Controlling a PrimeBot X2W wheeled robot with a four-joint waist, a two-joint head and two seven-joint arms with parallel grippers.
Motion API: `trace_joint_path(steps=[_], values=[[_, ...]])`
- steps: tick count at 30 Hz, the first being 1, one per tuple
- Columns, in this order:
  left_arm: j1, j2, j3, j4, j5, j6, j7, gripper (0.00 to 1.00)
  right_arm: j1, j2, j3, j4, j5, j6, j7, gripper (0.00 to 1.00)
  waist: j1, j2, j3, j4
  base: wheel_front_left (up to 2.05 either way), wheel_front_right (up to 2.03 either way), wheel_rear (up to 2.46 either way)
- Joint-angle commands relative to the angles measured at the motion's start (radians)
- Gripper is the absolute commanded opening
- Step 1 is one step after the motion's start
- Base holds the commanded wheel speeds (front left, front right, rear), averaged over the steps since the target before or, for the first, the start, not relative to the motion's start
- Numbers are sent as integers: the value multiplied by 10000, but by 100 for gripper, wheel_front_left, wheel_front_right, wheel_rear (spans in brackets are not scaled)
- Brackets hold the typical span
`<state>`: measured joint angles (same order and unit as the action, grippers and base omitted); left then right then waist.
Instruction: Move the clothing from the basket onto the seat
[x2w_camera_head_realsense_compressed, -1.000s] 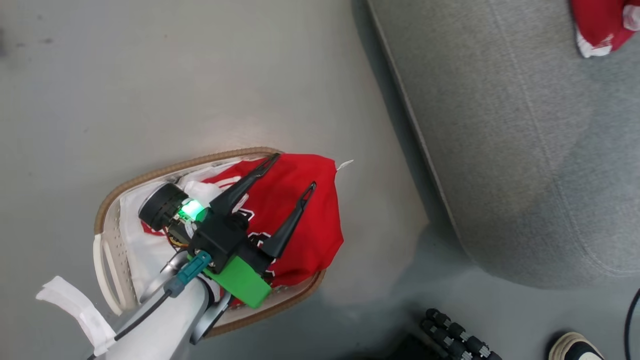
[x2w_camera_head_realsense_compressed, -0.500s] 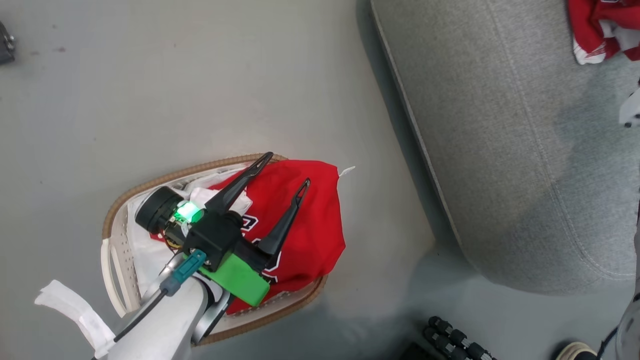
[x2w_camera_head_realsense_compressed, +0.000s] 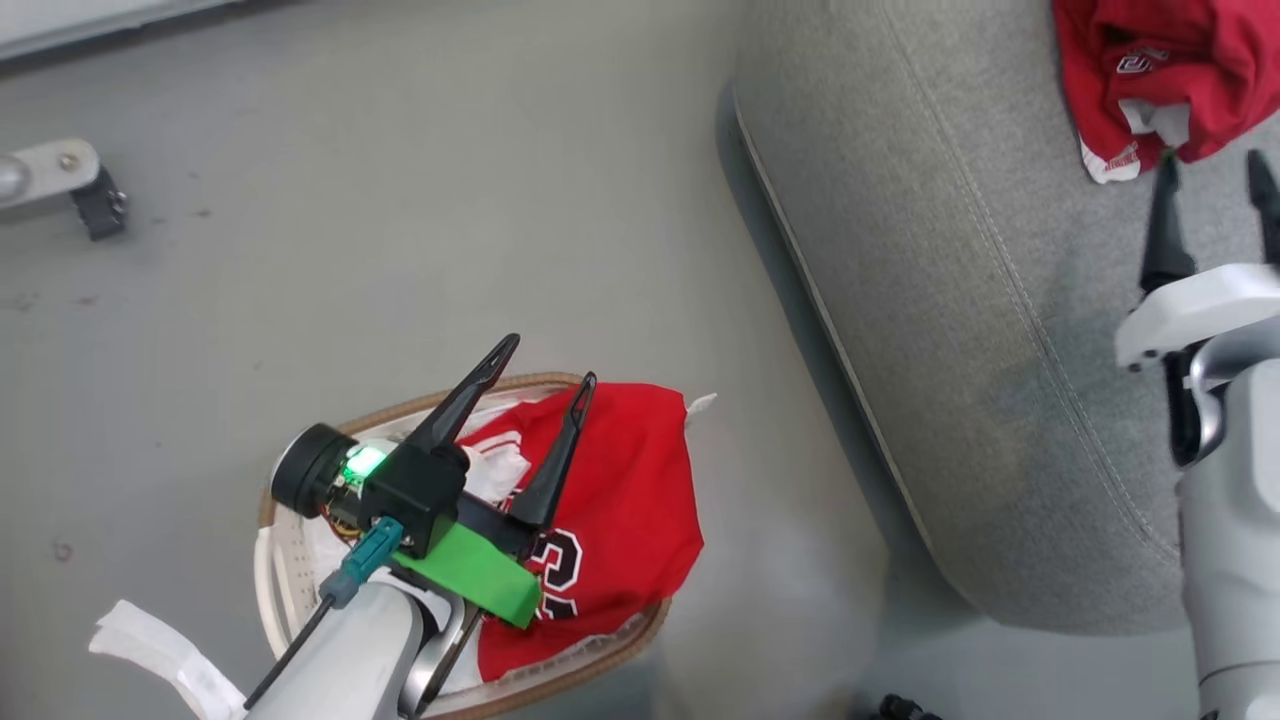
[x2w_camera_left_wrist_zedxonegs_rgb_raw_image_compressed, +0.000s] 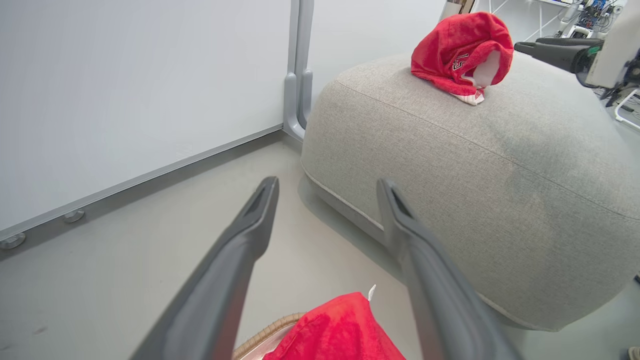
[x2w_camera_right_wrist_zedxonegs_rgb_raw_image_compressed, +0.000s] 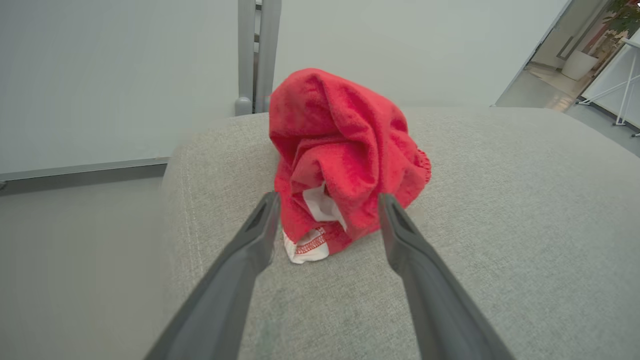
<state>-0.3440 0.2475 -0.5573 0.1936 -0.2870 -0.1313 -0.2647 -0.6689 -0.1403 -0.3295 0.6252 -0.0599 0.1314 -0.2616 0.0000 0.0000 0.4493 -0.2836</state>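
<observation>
A red jersey (x2w_camera_head_realsense_compressed: 620, 520) with black-and-white numerals lies in the white basket (x2w_camera_head_realsense_compressed: 285, 560) with the brown woven rim, draping over its right side. My left gripper (x2w_camera_head_realsense_compressed: 545, 365) hangs open above it, holding nothing. The left wrist view shows a corner of the jersey (x2w_camera_left_wrist_zedxonegs_rgb_raw_image_compressed: 340, 332) below the left gripper (x2w_camera_left_wrist_zedxonegs_rgb_raw_image_compressed: 327, 187). A crumpled red garment (x2w_camera_head_realsense_compressed: 1150, 70) rests on the grey seat (x2w_camera_head_realsense_compressed: 1000, 300) at the top right. My right gripper (x2w_camera_head_realsense_compressed: 1215, 170) is open just short of that garment (x2w_camera_right_wrist_zedxonegs_rgb_raw_image_compressed: 345, 155), its fingertips (x2w_camera_right_wrist_zedxonegs_rgb_raw_image_compressed: 270, 200) either side of the lower edge, apart from it.
A white liner sheet (x2w_camera_head_realsense_compressed: 330, 540) lies in the basket under the jersey. A metal foot with a caster (x2w_camera_head_realsense_compressed: 60, 185) stands on the grey floor at far left. A white wall panel (x2w_camera_left_wrist_zedxonegs_rgb_raw_image_compressed: 125, 100) with a grey post (x2w_camera_left_wrist_zedxonegs_rgb_raw_image_compressed: 297, 70) rises behind the seat.
The head camera has shifted, bringing more of the seat and the garment into view. My right arm has come into view at the right. My left gripper has lifted slightly over the basket.
</observation>
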Motion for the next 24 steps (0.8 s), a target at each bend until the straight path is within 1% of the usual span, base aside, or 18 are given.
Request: trace_joint_path(steps=[1,3,5,10,13,17,20,24], values=[[249,-99,192,77,93,13,6,100,271,59,220,-158,203,-14,-46,100,0,0,-559,402,0,0,0],[422,-274,607,212,153,13,5,100,519,292,807,-443,488,-14,-46,100,0,0,-811,602,0,0,0],[540,-381,902,308,173,13,5,100,686,376,1183,-697,578,-14,-46,100,0,0,-974,764,0,0,0],[769,-553,1927,530,336,13,6,100,1081,661,1823,-1349,891,-14,-47,100,0,0,-1325,1152,0,0,0],[878,-651,2637,615,465,13,5,100,1291,760,2089,-1594,1069,-14,-49,100,0,0,-1503,1357,0,0,0],[1125,-930,3662,866,621,15,6,100,1656,835,2478,-1799,1296,-14,-49,100,0,0,-1766,1616,0,0,0],[1293,-1049,4252,928,766,15,6,100,2010,846,2671,-2039,1550,-14,-47,100,0,0,-1975,1764,0,0,0],[1645,-1191,4774,1037,931,14,6,100,2553,870,2971,-2146,1876,-14,-47,100,0,0,-2263,1874,0,0,0]])
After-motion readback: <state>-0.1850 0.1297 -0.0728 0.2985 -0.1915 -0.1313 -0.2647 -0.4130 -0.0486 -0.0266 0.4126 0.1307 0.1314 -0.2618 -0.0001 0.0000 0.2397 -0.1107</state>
